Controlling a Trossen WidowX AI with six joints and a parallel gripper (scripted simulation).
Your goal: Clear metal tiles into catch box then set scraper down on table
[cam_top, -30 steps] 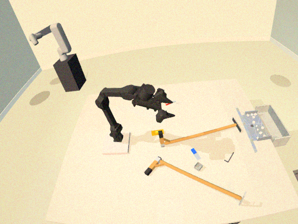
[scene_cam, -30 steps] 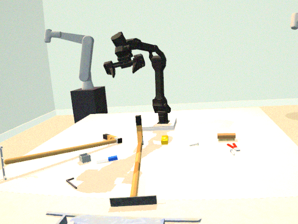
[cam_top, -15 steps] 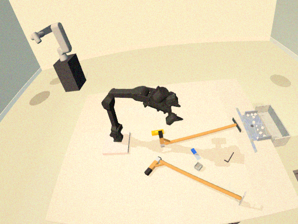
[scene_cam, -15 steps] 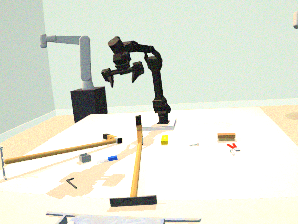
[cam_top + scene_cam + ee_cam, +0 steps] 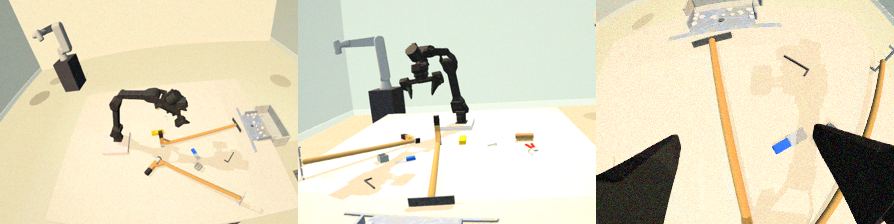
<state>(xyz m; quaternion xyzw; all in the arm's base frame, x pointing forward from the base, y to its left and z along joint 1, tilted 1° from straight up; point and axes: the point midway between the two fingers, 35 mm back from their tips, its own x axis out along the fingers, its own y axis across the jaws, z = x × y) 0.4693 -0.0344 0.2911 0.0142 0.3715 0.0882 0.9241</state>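
Observation:
The long scraper [image 5: 203, 133] [image 5: 435, 165] [image 5: 725, 115] with a wide dark blade lies on the table, its blade just short of the steel plate [image 5: 246, 124] [image 5: 417, 220] [image 5: 716, 24]. Its angled grip with a black end is on the arm's side. Several pale tiles [image 5: 260, 133] lie on the plate. The catch box [image 5: 277, 120] adjoins the plate's far end; its inside is only partly visible. My gripper [image 5: 187, 116] [image 5: 422, 96] [image 5: 749, 136] is open and empty, high above the table, with the scraper's handle between the fingers in the wrist view but well below them.
A second long tool [image 5: 201, 180] [image 5: 359, 151] with a thin grey head lies to one side. A yellow block [image 5: 153, 132] [image 5: 463, 140], blue-ended item [image 5: 194, 151] [image 5: 781, 146], grey box [image 5: 198, 166], hex key [image 5: 369, 184], brush [image 5: 524, 136] and red-handled pliers [image 5: 532, 146] also lie there.

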